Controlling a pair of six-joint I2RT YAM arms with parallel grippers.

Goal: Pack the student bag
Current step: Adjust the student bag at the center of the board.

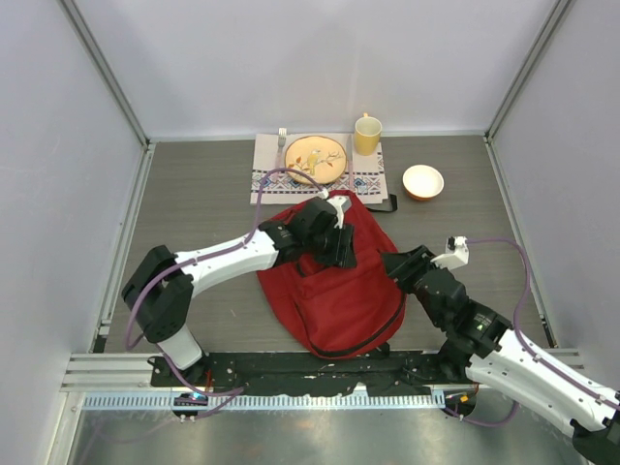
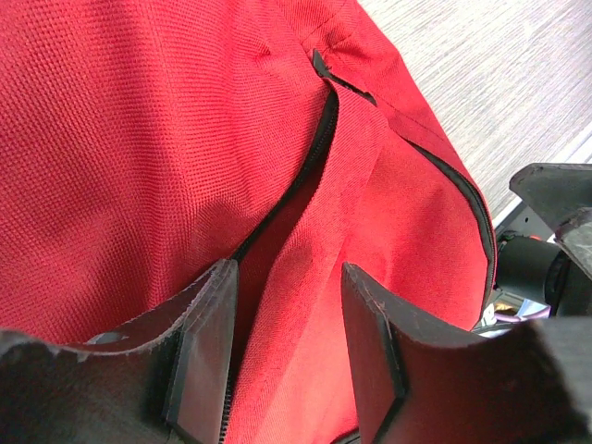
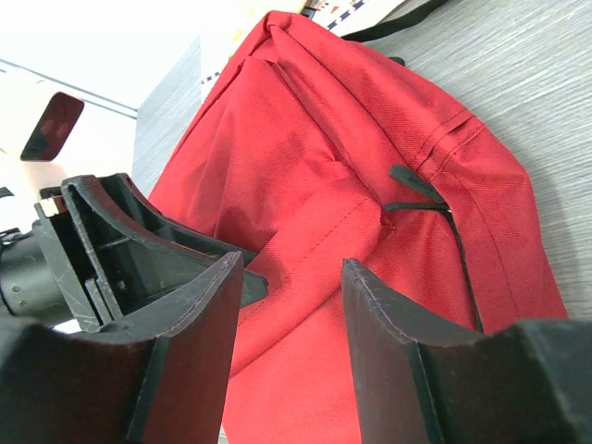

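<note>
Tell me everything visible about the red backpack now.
The backpack is red woven fabric, lying flat on the table, far end at the placemat. A black zipper runs under a fabric flap; open or closed, I cannot tell. A black strap pokes out at the far end. The left gripper is open over its upper part, the right gripper open at its right edge.

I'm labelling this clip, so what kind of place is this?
Probably a robot test booth, staged like a meal setting: plain white walls box in a grey table holding a placemat, plate, mug and red backpack.
</note>
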